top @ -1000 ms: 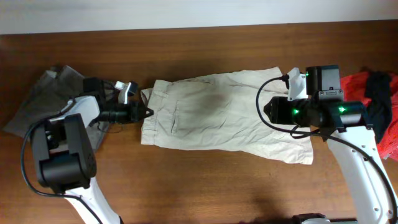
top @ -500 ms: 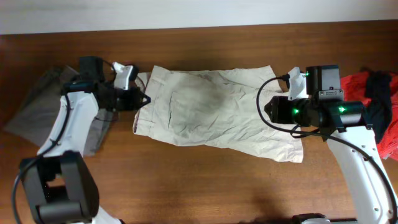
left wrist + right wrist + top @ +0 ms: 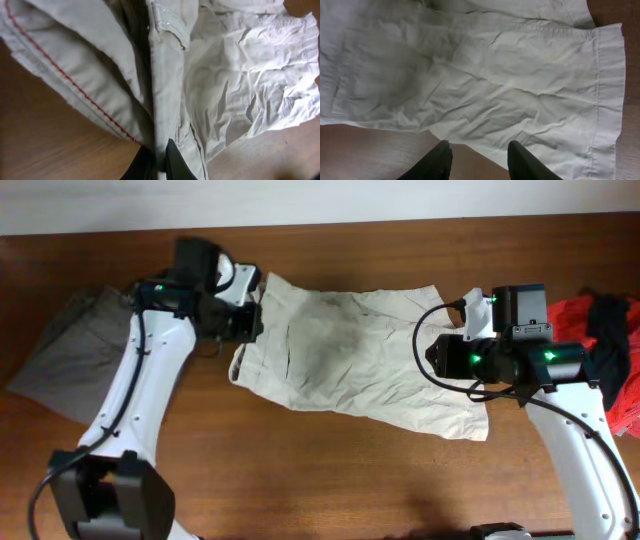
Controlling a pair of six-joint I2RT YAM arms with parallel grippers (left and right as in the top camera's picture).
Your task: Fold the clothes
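The beige shorts (image 3: 360, 365) lie rumpled across the middle of the table, waistband to the left. My left gripper (image 3: 250, 320) is shut on the waistband and holds that edge raised, near the back of the table. In the left wrist view the black fingertips (image 3: 172, 159) pinch a seam of the shorts (image 3: 235, 75), beside red stitching. My right gripper (image 3: 480, 161) is open and hovers high over the front hem of the right leg (image 3: 470, 75), with bare wood between its fingers. The right wrist (image 3: 500, 360) covers that end in the overhead view.
Darker grey shorts (image 3: 70, 350) lie flat at the far left. A red garment (image 3: 570, 315) and a black garment (image 3: 605, 330) are heaped at the right edge. The wooden table (image 3: 330, 470) shows in front of the shorts.
My left gripper has carried the waistband back and to the right, lifting it off the table and bunching the left side of the shorts. The right arm has stayed still.
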